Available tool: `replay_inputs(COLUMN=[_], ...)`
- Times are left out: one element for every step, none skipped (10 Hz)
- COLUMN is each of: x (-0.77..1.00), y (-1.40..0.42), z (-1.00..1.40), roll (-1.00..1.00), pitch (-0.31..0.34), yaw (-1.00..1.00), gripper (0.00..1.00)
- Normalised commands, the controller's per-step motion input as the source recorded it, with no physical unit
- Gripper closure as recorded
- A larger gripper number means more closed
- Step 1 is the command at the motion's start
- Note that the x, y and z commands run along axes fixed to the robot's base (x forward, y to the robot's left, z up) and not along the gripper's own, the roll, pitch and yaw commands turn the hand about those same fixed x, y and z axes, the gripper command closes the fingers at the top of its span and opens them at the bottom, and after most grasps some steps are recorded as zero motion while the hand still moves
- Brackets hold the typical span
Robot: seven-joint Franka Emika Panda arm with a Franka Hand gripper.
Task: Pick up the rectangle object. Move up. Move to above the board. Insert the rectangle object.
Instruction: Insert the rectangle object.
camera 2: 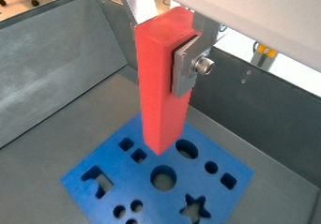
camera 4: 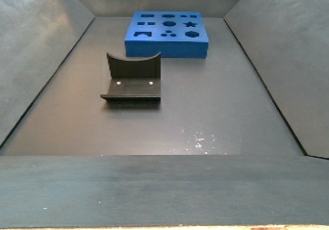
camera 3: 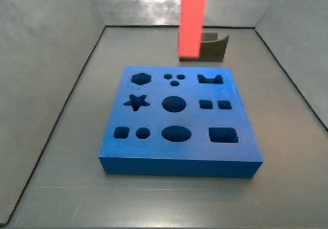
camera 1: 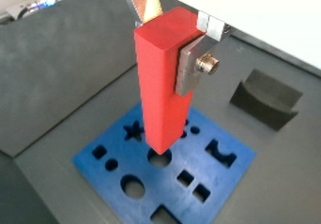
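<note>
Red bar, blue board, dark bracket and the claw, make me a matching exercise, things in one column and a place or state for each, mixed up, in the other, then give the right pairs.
Things:
1. bar
2. board
3. fixture
4. claw

Places or states:
A. lies flat on the bin floor, cutouts facing up
B. stands on the floor beside the board, nothing in it
C. hangs upright above the board, not yet in a hole
D. shut on the bar's upper part, above the board

Pairs: 1-C, 2-A, 3-B, 4-D
</note>
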Motion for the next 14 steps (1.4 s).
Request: replay_inputs(x=[0.31,0.32,0.33,0.32,0.32,0.30,0.23,0.10,0.00,0.00,0.00,0.00,0.00,0.00], y=[-0.29,-0.29,-0.28,-0.28,-0.28,-0.27,-0.25,-0.21,-0.17,-0.12,-0.09,0.00,0.00,-0.08], z=[-0.32,-0.33,-0.33,-0.33,-0.33,-0.34,-0.34,-0.35,-0.30,-0.23,-0.16,0.00,-0.02,-0.08], roll=[0.03,0.03,0.03,0.03,0.04,0.05,0.07,0.08,0.06,0.01,0.00,0.00,0.00,0.03], pitch=[-0.049,-0.069,-0.080,-0.086,-0.094,-0.109,-0.137,-0.157,-0.169,-0.131,-0.120,-0.074,0.000,0.000], yaw=[0.03,0.02,0.01,0.00,0.00,0.01,0.01,0.01,0.00,0.00,0.00,0.00,0.00,-0.11], gripper=[1.00,1.00,1.00,1.00,1.00,1.00,1.00,1.00,1.00,1.00,1.00,1.00,1.00,1.00])
